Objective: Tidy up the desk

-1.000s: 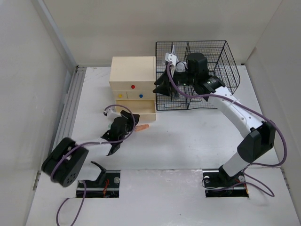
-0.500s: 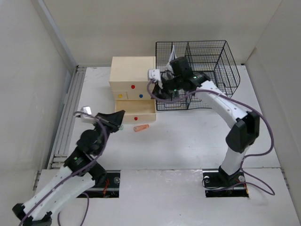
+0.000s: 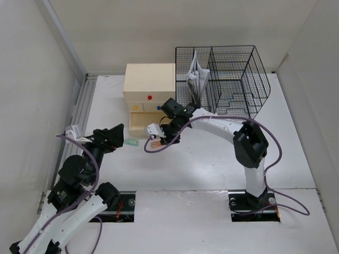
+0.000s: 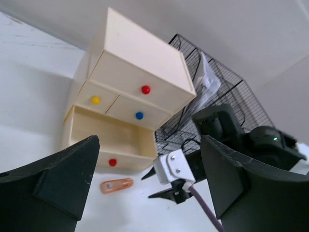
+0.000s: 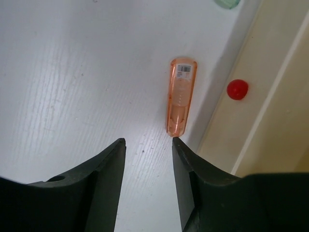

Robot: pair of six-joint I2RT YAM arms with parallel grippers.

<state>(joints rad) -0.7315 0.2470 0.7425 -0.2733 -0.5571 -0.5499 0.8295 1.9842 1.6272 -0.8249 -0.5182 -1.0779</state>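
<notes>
Orange tube point(image 5: 181, 96) on desk point(image 3: 212, 159) | right claw point(image 5: 147, 141) out of basket point(image 3: 233, 69), now over tube, released | left claw point(image 4: 149, 140) released

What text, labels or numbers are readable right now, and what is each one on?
No text can be read in any view.
Orange tube: white barcode sticker with tiny print, too small to read.
Papers in the wire basket: too far away to show any print.
Drawer box: no text or markings visible.
</notes>
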